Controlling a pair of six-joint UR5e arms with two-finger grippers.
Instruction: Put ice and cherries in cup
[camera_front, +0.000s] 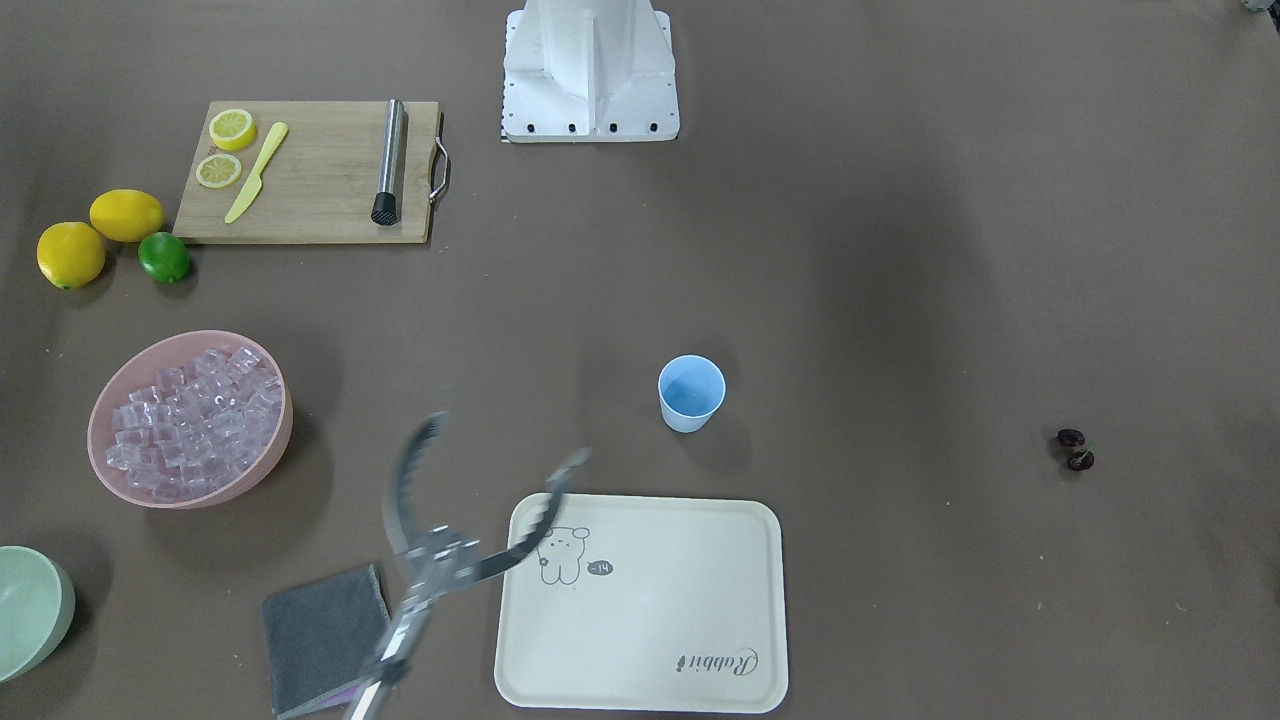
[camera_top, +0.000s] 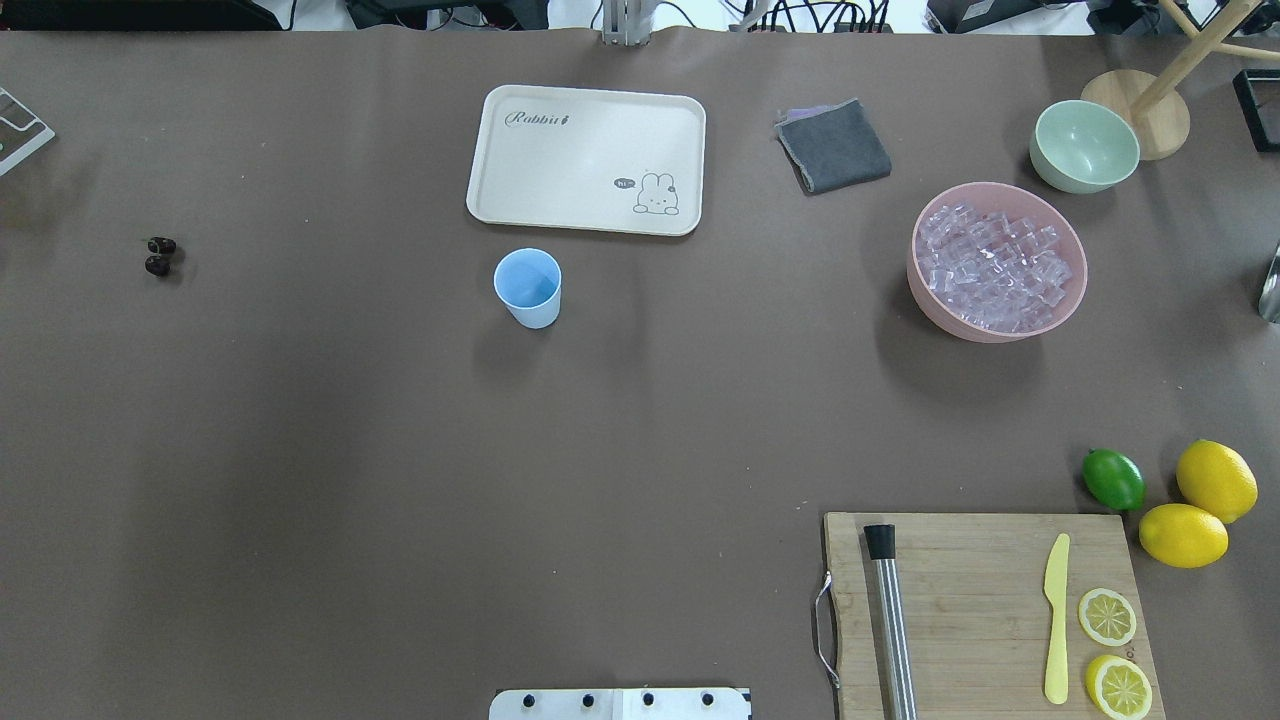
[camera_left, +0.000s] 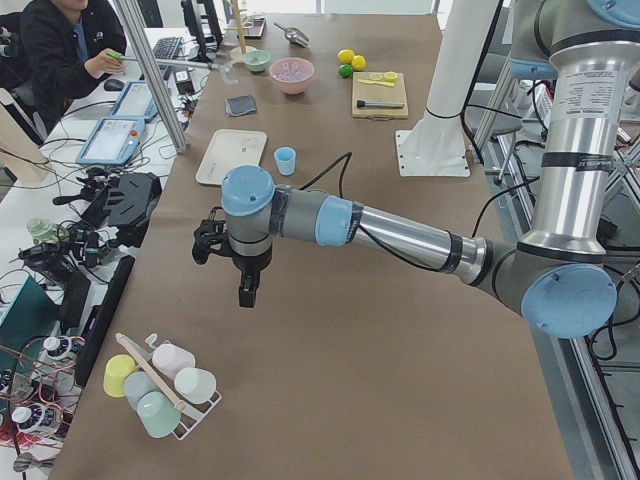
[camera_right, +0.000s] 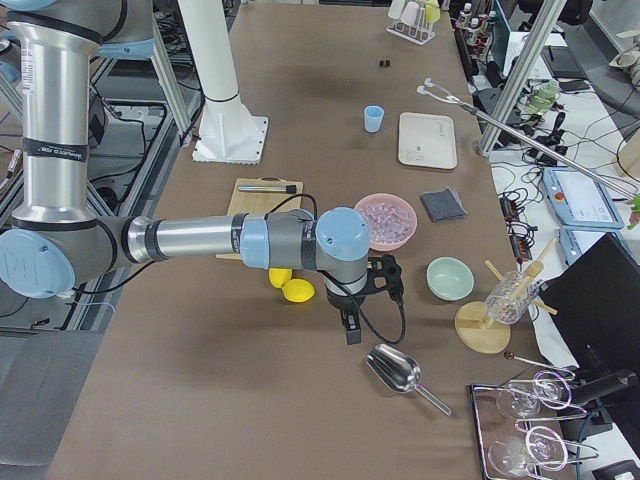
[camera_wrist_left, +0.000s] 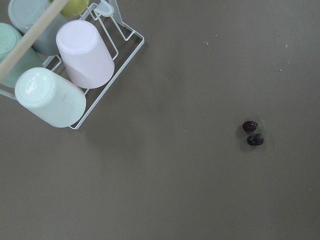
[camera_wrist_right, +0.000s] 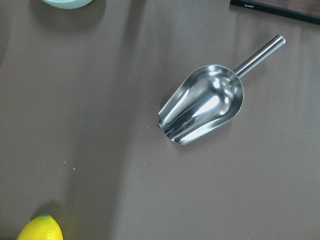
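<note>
The scoop (camera_wrist_right: 202, 107) is polished, mirror-bright metal. The cup (camera_top: 528, 290) looks smooth matt plastic, the cutting board (camera_top: 980, 600) bare wood, the tabletop (camera_top: 400, 450) matt.

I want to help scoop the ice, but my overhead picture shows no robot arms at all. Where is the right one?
Observer: The right gripper hangs off your picture's right side, close to a metal scoop lying flat.
Operator: Is anything in it?
Observer: No, the right wrist view shows it empty.
Operator: And the left one?
Observer: The left gripper hangs off your picture too, near some spare upturned cups, with the cherries in its camera's sight.
</note>
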